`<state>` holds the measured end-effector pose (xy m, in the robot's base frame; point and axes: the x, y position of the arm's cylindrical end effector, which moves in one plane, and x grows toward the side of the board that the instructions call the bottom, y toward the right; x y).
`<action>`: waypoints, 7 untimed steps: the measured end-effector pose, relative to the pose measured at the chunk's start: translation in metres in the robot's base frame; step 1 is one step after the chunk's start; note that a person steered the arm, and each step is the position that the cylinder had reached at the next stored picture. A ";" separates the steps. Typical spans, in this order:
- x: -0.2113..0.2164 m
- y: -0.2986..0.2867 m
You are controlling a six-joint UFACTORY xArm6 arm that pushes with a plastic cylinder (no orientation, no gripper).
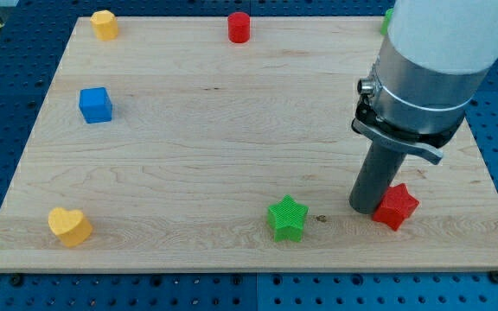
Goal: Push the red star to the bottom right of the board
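Observation:
The red star (397, 206) lies near the board's bottom right, close to the bottom edge. My tip (368, 208) rests on the board right against the star's left side, touching it. The rod and the arm's grey body rise from there towards the view's top right and hide part of the board behind them.
A green star (287, 217) lies left of my tip near the bottom edge. A yellow heart (69, 225) sits at bottom left, a blue cube (95, 104) at left, a yellow block (104, 24) at top left, a red cylinder (239, 27) at top centre. A green block (388, 17) peeks out beside the arm at top right.

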<state>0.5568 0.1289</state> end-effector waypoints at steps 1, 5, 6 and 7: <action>0.000 0.000; 0.000 0.090; -0.010 0.079; -0.036 0.035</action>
